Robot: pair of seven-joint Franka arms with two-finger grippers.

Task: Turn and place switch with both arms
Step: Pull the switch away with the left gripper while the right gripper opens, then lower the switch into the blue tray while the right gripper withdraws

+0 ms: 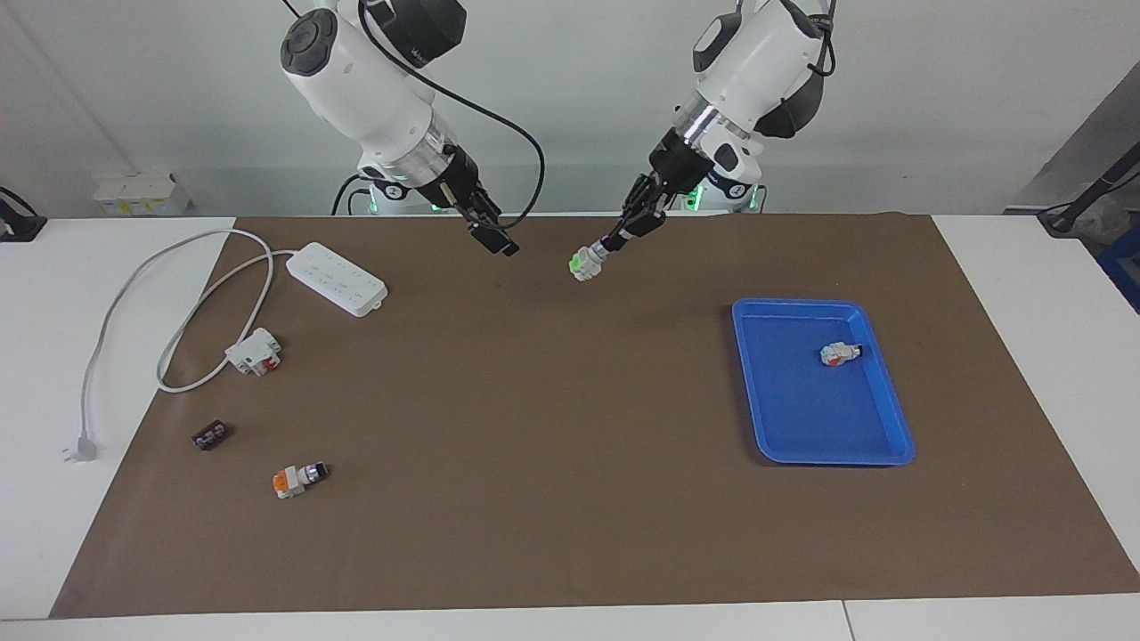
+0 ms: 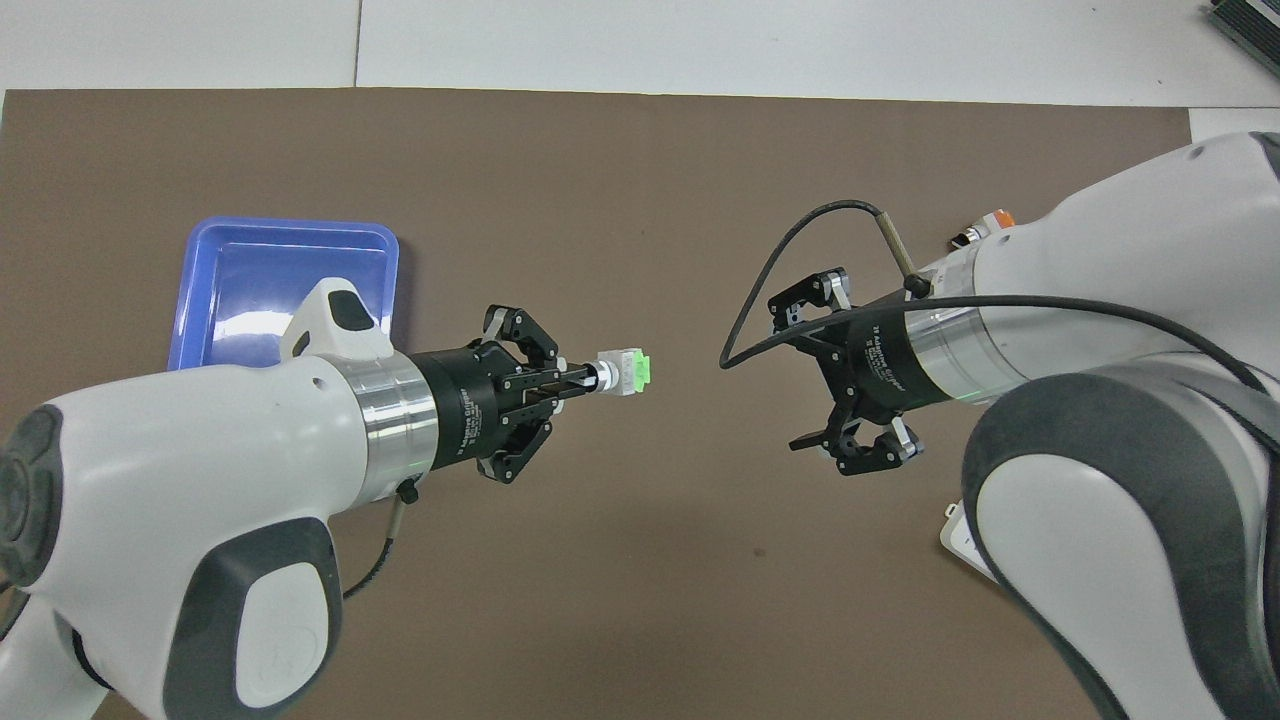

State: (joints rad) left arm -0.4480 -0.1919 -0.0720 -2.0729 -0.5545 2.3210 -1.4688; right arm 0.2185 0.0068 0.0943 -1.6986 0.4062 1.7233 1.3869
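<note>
Switch (image 1: 586,263): held in the air over the brown mat (image 1: 552,427), well apart from the blue tray (image 1: 895,427) and to the right of it in the overhead view; green end block points outward, away from the gripper, black knob end is inside the grip.
Left gripper (image 1: 614,242): fingers pinched on the knob end of the switch; in the overhead view (image 2: 570,378) only this slim tip is clamped, the white body and green block standing free.
Right gripper (image 2: 815,385): fingers spread, holding nothing, raised over the mat beside the switch, farther from the tray than the switch is; apart from the switch, not touching.
Tray contents: another small switch (image 1: 840,353) already lies inside the tray.
Risk, slip: the hold is on a narrow round tip, so the switch could likely rotate or drop to the mat during a turn.
Risk, handover: if the right gripper closes off-centre on the green block, it may knock the switch out of the left gripper's pinch.
Risk, mix-up: the orange-ended switch (image 1: 298,479) and the white-and-red block (image 1: 256,351) lie on the mat well apart from the tray and are not the target.
</note>
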